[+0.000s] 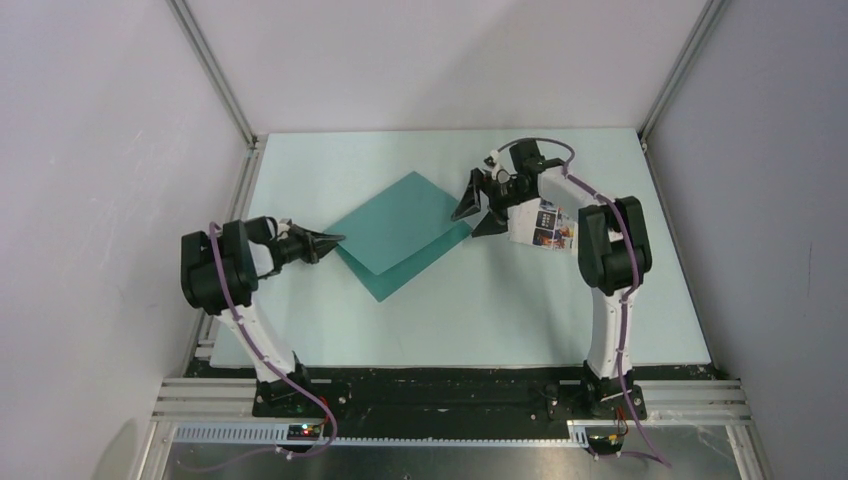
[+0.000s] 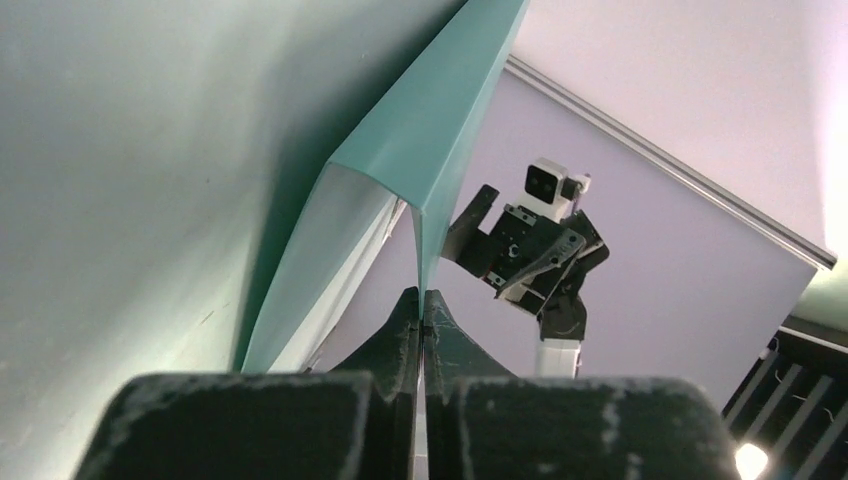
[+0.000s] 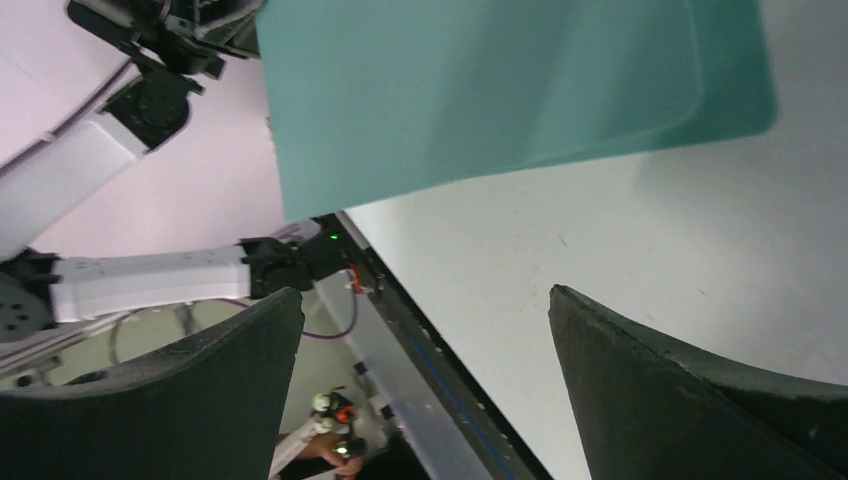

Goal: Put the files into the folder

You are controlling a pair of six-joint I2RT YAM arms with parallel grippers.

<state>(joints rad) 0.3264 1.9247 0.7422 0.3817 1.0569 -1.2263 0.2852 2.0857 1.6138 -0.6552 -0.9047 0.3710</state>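
White walls point(image 1: 100, 150) around a pale tabletop point(image 1: 480, 320), with the folder point(image 1: 400, 225) sitting roughly mid-tabletop, turned like a diamond. Left end effector point(image 1: 337, 239) is clenched on the edge of the top cover at the folder's left corner, cover lifted a bit. Right end effector point(image 1: 477, 215) hangs wide open by the folder's right corner. Brochure page point(image 1: 545, 225) lies just beside it toward the right edge, partly under that arm.

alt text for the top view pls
A teal folder lies at an angle on the table, the left gripper shut on its left corner. The right gripper is open by the folder's right corner, with a photo-printed sheet lying beside it.
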